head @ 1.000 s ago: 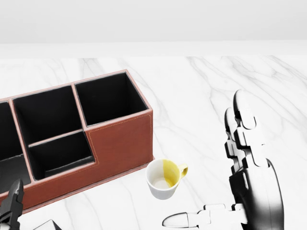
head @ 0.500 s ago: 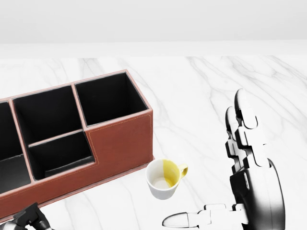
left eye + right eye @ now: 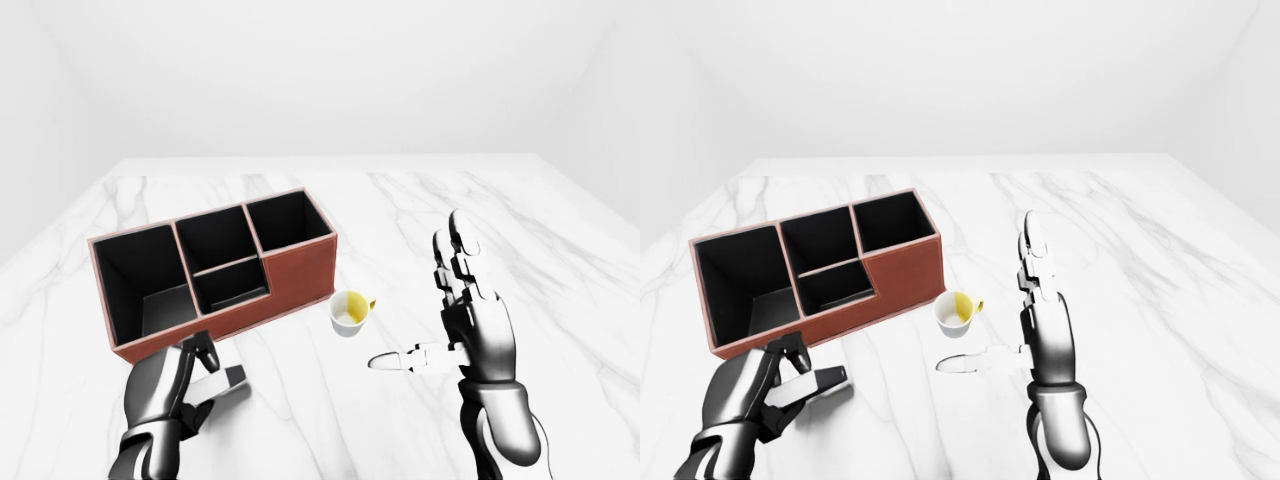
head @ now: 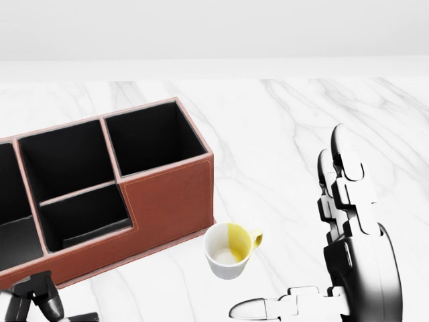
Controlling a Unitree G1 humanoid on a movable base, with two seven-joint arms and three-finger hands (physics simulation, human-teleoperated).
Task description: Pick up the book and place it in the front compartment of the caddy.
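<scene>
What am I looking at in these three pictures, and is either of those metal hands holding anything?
These are simulator renders from cameras on a humanoid robot's head, looking out over its own arms. The left-eye and right-eye views are a pair showing nearly the same wide scene; the head view is closer in.

On the white marble tabletop stands a reddish-brown leather-look caddy with black compartments. Just right of it in the left-eye view sits a small white cup with a yellow handle and yellow inner wall.

The robot's right hand is open, fingers pointing up and thumb out sideways, holding nothing. Its left hand, at lower left below the caddy, has its fingers curled around a thin flat grey object, most likely the book. The object is small and mostly hidden, so I cannot say whether it is off the table.
</scene>
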